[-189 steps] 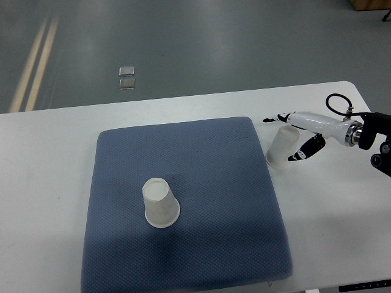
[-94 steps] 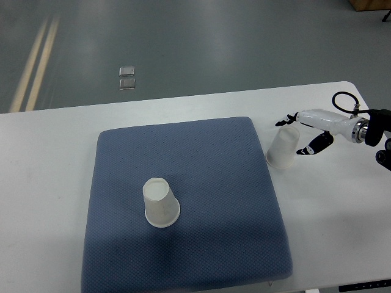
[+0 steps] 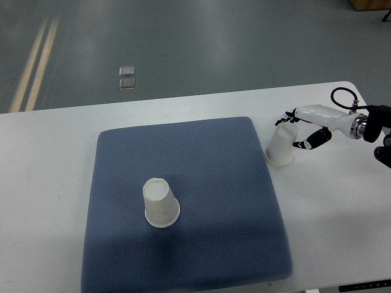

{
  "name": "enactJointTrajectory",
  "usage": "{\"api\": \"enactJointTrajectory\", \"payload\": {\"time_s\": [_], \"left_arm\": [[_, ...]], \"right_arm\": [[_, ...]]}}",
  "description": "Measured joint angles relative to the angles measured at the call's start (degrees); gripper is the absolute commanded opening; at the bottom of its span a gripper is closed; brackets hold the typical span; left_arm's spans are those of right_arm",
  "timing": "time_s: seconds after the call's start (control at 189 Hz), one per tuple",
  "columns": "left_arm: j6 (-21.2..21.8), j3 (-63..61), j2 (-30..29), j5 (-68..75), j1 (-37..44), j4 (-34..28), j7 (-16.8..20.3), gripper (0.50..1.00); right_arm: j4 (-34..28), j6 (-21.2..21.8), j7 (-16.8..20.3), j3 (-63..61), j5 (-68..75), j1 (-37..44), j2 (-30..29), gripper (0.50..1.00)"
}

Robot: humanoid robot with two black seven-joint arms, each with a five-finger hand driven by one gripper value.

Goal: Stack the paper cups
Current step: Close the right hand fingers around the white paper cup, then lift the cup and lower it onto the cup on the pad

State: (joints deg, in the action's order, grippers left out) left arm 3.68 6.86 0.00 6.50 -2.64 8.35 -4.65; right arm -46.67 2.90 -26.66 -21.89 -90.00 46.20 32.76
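Observation:
One white paper cup stands upside down on the blue mat, left of its middle. A second white paper cup stands upside down and slightly tilted on the white table, just off the mat's right edge. My right hand reaches in from the right edge at this cup's upper end. Its fingers are spread, with the fingertips above the cup and the thumb to the cup's lower right. I cannot tell whether they touch the cup. The left arm is out of view.
The white table ends at the right, close to my right forearm. Grey floor lies beyond the far edge, with a small clear object on it.
My right hand has drawn back to the right and a little farther away, from deep around the cup to its upper end. The cup by the mat's edge now stands slightly more upright.

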Motion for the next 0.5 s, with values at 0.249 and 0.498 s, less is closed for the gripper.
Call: {"api": "enactJointTrajectory", "payload": {"time_s": [0.249,0.498], "left_arm": [[0.0,0.0,0.0,0.0,0.01,0.0,0.0,1.0],[0.0,0.0,0.0,0.0,0.01,0.0,0.0,1.0]], "right_arm": [[-0.07,0.0,-0.1,-0.39,0.06,0.91,0.48,0.617],[-2.17,0.94,-1.01,-1.41,1.71,6.19,3.83,0.619]]}}
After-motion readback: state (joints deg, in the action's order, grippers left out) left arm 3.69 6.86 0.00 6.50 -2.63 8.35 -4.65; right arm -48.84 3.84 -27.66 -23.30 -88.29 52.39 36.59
